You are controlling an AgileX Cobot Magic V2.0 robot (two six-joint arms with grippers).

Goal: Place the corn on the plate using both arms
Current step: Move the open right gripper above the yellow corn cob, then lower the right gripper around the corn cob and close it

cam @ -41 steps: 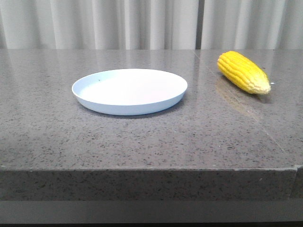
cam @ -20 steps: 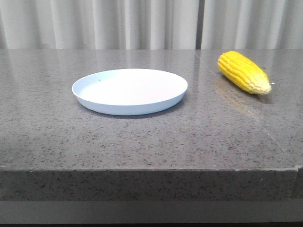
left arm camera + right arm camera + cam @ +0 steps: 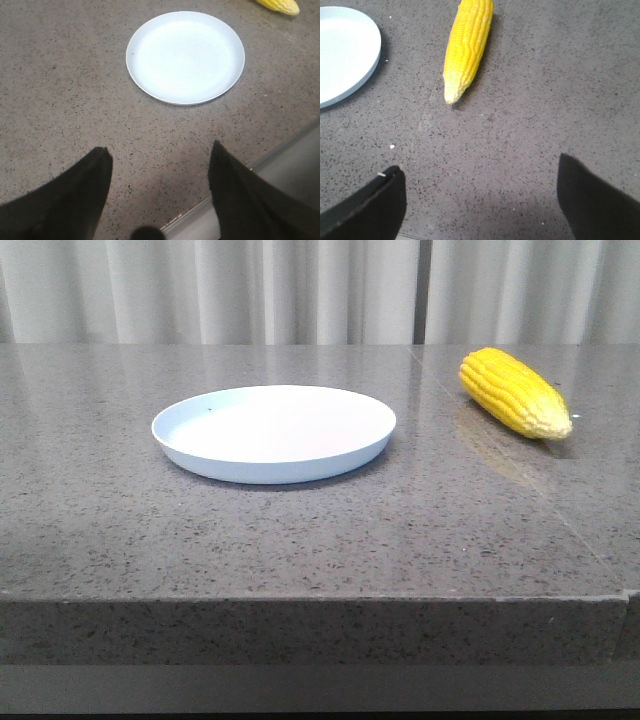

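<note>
Front view: grey speckled stone table (image 3: 300, 540), white curtain (image 3: 300, 290) behind; the plate (image 3: 274, 432) sits flat, nothing on it; the corn (image 3: 514, 392) lies on the tabletop off to the plate's right, well apart from it, paler tip pointing toward the table's near right side; neither arm shows here, so nothing in this view can be placed against a gripper.

Left wrist view: left gripper (image 3: 159, 156) partly open, two dark fingers (image 3: 75, 195) parted with bare table between them, holding nothing; the plate (image 3: 185, 56) lies out ahead of the fingertips, slightly toward the right-hand finger, well clear of both; a sliver of the corn (image 3: 280, 5) shows far beyond the plate, cut by the frame edge; the table's front edge (image 3: 240, 175) runs under the right-hand finger, so the gripper hangs over the near edge of the table.

Right wrist view: right gripper (image 3: 480, 167) released, fingers (image 3: 367, 207) wide apart, nothing between them but table; the corn (image 3: 467, 45) lies ahead of the fingertips, nearer the left-hand finger's side, its long axis running roughly away from the gripper, pale tip the near end; not touched; the plate's rim (image 3: 367, 60) sits beside the corn, apart from it, further to that same side.
</note>
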